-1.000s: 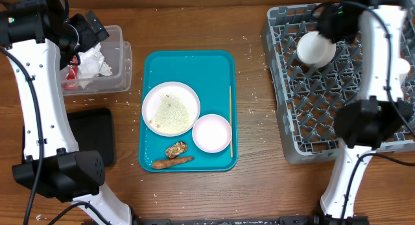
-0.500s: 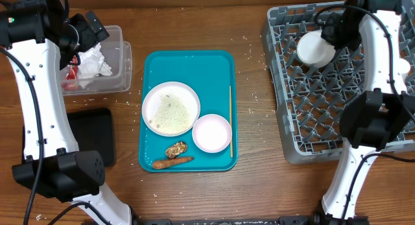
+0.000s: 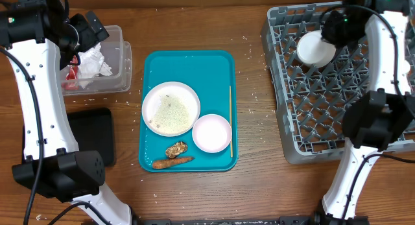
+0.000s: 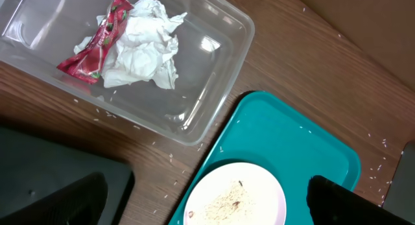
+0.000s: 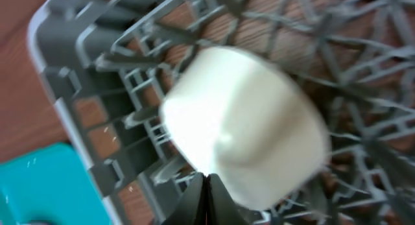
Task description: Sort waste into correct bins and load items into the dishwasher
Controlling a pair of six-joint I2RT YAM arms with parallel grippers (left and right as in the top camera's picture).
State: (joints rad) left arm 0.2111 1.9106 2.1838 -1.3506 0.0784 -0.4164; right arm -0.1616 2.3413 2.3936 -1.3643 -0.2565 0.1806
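A white cup (image 3: 314, 48) lies in the far left part of the grey dishwasher rack (image 3: 305, 121). My right gripper (image 3: 336, 29) is shut and empty, close to the cup; in the right wrist view its fingers (image 5: 207, 179) meet right under the blurred cup (image 5: 249, 121). My left gripper (image 3: 91, 27) is open and empty, above the clear waste bin (image 3: 120, 63). Its dark fingers show far apart in the left wrist view (image 4: 207, 199). The teal tray (image 3: 188, 66) holds a white plate with crumbs (image 3: 170, 108), a small white bowl (image 3: 212, 132), a chopstick (image 3: 230, 121) and food scraps (image 3: 176, 149).
The clear bin holds crumpled white tissue (image 4: 146, 47) and a red wrapper (image 4: 97, 43). A black bin (image 3: 91, 131) lies on the left, in front of the clear bin. Another white item (image 3: 402, 66) sits at the rack's right edge. Crumbs dot the wooden table.
My right arm has shifted a little to the right over the rack while the cup has stayed almost in place. The left arm has not moved.
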